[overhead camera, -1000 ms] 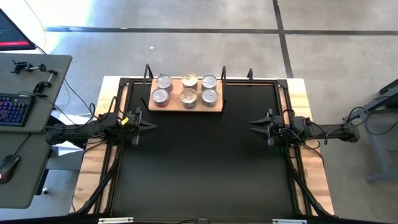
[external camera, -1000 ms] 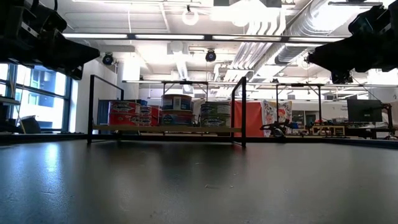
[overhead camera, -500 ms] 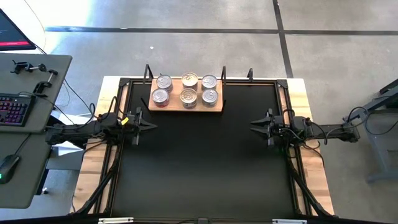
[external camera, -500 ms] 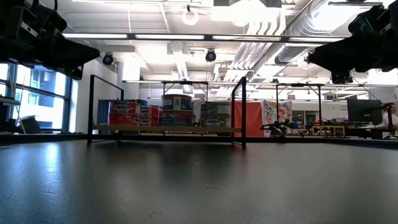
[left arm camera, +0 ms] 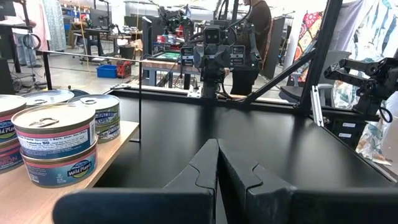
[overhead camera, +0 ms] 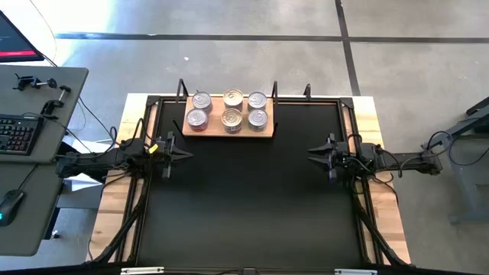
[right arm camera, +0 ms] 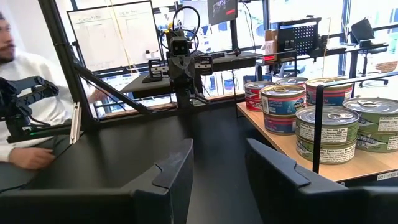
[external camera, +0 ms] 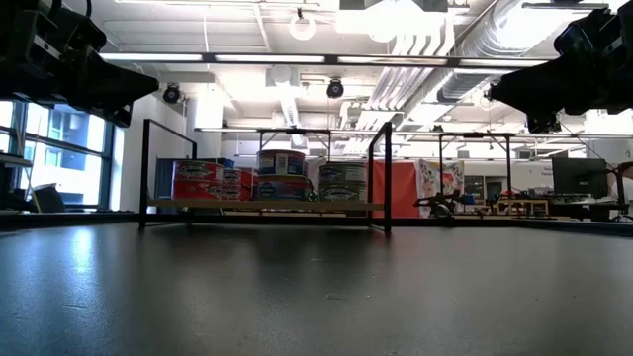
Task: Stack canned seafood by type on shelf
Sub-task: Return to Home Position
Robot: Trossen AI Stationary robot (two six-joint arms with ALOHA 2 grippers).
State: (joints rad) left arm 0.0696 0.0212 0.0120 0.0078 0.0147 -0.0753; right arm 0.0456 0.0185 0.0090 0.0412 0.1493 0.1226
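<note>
The canned seafood stands in several two-high stacks on the shelf, a light wooden board at the table's far edge, left of centre. Most lids are silver, the middle ones gold, and the left stacks have red-sided tins. The stacks also show in the left wrist view and the right wrist view. My left gripper hovers shut at the table's left side. My right gripper hovers open at the right side. Both point toward the table's centre and hold nothing.
Thin black posts stand at the shelf's corners, and a black frame rims the table. A desk with a keyboard stands to the left. A person in white sits beyond the table's left side.
</note>
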